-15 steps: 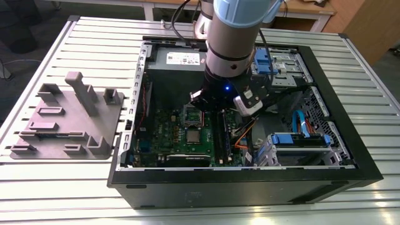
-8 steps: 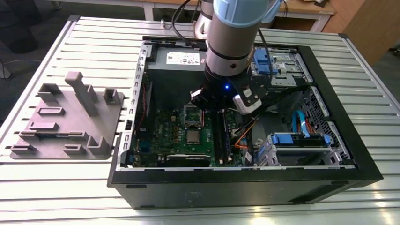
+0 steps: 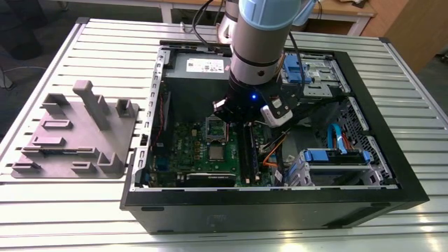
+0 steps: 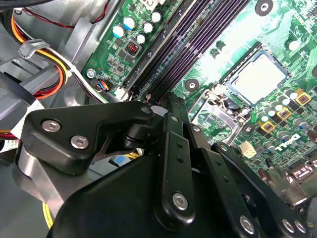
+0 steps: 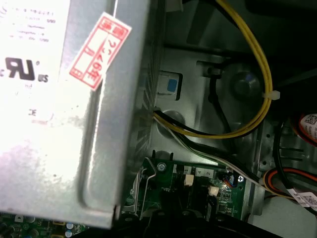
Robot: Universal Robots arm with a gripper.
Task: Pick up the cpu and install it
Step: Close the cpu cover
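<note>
The gripper [image 3: 242, 116] hides its own fingertips, so I cannot tell how they stand, above the memory slots inside the case's [image 3: 392, 157] walls.

Tool [image 4: 171, 106] fingertips hidden behind own linkage – grip state unclear; power supply [image 5: 59, 99] cropped.

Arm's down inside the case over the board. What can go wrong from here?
1. The cpu lies on the green board with the socket frame apparently open beside it. A nudge from the gripper, which is low over the board, might shift it.
2. The orange cables run right next to the gripper and might snag on it.
3. The memory slots sit close under the linkage and could be scraped.
</note>
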